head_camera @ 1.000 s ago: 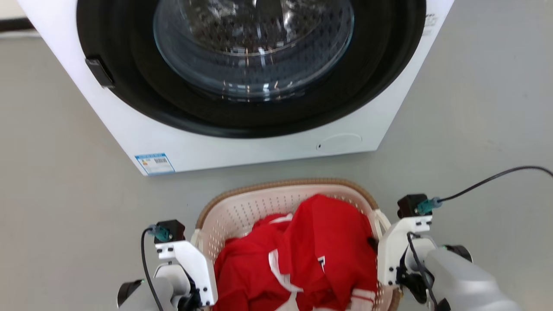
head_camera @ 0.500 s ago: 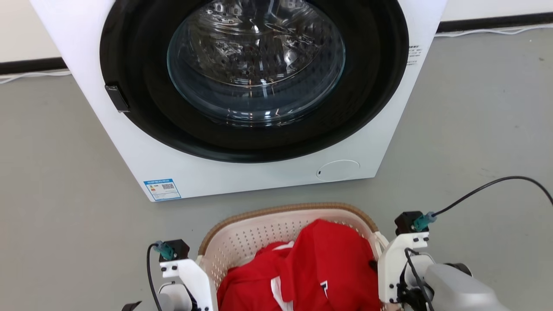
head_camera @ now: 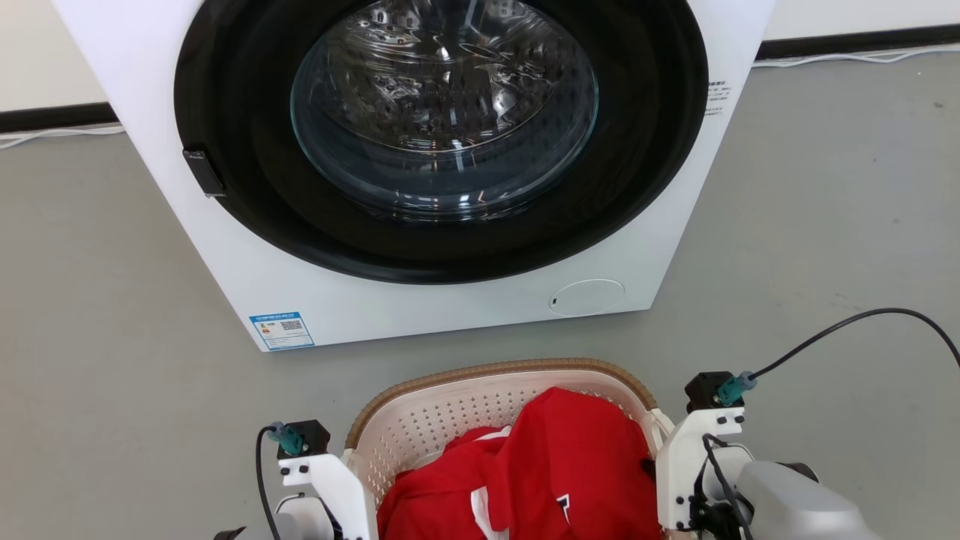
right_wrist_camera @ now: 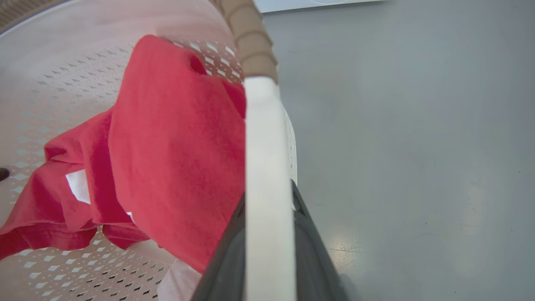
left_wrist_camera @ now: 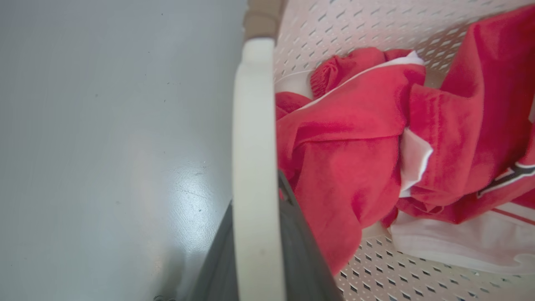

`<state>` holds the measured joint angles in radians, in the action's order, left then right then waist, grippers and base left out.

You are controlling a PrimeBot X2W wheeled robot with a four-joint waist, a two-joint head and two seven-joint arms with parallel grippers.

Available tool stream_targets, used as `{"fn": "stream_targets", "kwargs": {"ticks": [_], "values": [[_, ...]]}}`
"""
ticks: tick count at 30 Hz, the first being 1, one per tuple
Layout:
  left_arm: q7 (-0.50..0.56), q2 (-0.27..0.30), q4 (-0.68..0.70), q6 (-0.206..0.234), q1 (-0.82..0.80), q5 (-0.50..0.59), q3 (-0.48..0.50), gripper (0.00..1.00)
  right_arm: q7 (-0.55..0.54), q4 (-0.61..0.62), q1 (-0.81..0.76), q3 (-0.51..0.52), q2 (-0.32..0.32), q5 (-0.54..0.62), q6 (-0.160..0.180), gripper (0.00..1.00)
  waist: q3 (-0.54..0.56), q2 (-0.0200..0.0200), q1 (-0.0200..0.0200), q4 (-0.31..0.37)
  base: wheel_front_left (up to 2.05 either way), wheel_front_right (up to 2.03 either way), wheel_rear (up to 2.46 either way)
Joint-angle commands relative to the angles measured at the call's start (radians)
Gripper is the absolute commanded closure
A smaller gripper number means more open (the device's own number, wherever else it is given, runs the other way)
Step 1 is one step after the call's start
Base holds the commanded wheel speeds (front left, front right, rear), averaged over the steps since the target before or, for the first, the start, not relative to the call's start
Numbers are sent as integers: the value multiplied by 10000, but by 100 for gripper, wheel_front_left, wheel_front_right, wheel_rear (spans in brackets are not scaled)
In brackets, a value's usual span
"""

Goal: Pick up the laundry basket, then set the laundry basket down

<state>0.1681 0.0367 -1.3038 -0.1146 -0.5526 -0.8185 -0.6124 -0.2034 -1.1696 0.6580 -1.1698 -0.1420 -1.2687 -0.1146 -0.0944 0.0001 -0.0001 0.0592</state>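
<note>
Since a second ago the whole head view is sitting shifted down, with more of the washer door showing. That's the camera moving, not the things. The basket is staying put between the two wrists, and nothing is really changing over the last half second. Left gripper is clamping the left handle, dark fingers nearly closed on either side of the white loop. Right gripper is doing the same on the right handle. The basket is sitting straight ahead of the robot with red clothes piled inside; can't tell if it's off the floor. A strip of bare floor is separating the far rim from the washer front. Open floor is running out on both sides, with a black cable looping above it on the right.
</note>
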Motion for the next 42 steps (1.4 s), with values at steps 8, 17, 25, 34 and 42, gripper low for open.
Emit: {"fn": "stream_targets", "kwargs": {"ticks": [8,17,25,34,42], "values": [[-149,251,131,-38,-159,-107,167,100,76,131,152,-270,49,-138,-161,100,-86,-1,1,16,0,0,0],[-147,252,131,-34,-120,-175,132,100,82,103,177,-429,68,-298,-161,100,-87,-1,1,19,0,0,0],[-172,250,131,-9,-143,-221,99,100,136,115,207,-547,66,-411,-161,100,-100,-1,1,38,0,0,0],[-213,242,131,6,-164,-270,54,100,197,119,241,-659,34,-511,-161,100,-160,-1,1,48,0,0,0],[-403,222,130,42,-316,-283,-1,100,454,115,382,-719,-11,-575,-161,100,-460,-1,1,38,0,0,0]]}}
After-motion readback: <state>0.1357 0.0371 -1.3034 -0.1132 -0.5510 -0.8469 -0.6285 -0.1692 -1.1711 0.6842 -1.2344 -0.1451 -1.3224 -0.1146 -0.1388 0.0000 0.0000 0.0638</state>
